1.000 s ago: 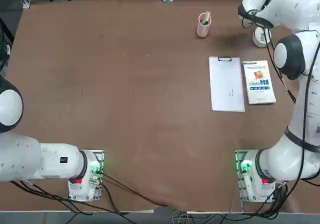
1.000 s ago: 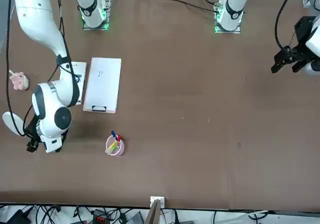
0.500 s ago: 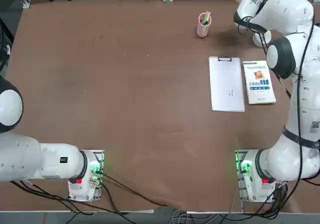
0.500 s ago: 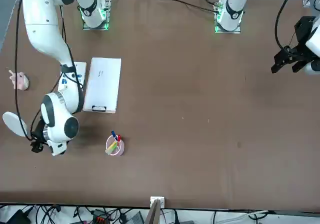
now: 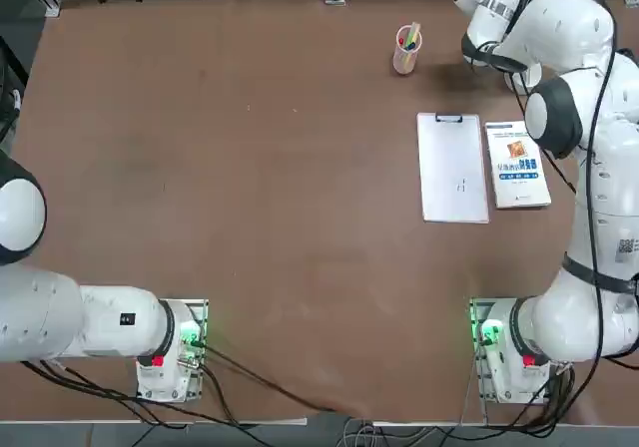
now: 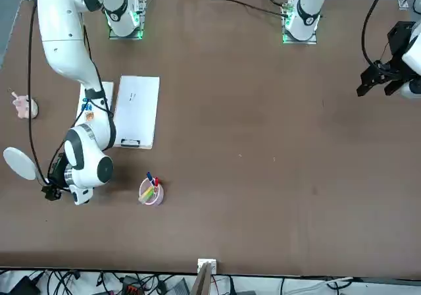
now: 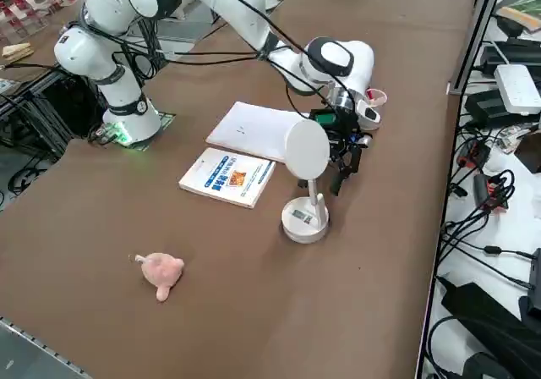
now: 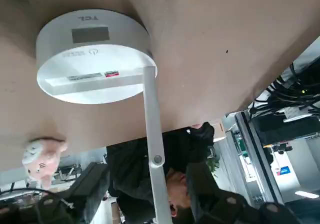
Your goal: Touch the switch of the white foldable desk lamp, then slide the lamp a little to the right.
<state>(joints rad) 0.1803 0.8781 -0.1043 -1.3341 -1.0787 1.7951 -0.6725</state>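
Tool: the right gripper (image 8: 148, 176) is released, fingers (image 8: 95, 181) wide apart. The lamp's thin arm (image 8: 153, 119) shows in the gap between them in the wrist view, no grip on it visible. The spread probably leaves room to straddle that arm.

Lamp: the white foldable desk lamp (image 7: 305, 223) stands upright at the right side of the counter (image 7: 211, 328), just beside the tool, on its disc base; the round head (image 7: 307, 149) is raised above. A power mark (image 8: 93, 51) sits on the base's upper face — presumably the switch, so a light fingertip touch there comes first, then the slide. Risk: pushing high on the arm could tip or fold it; low contact seems safer.

Outward: white book (image 5: 517, 165) and clipboard (image 5: 451, 168) lie flat, nearer the robot's bases; pink pen cup (image 5: 405, 53) is off to the left. The pink plush toy (image 7: 161, 271) sits well apart, rightward and nearer the bases — a short slide should miss it.
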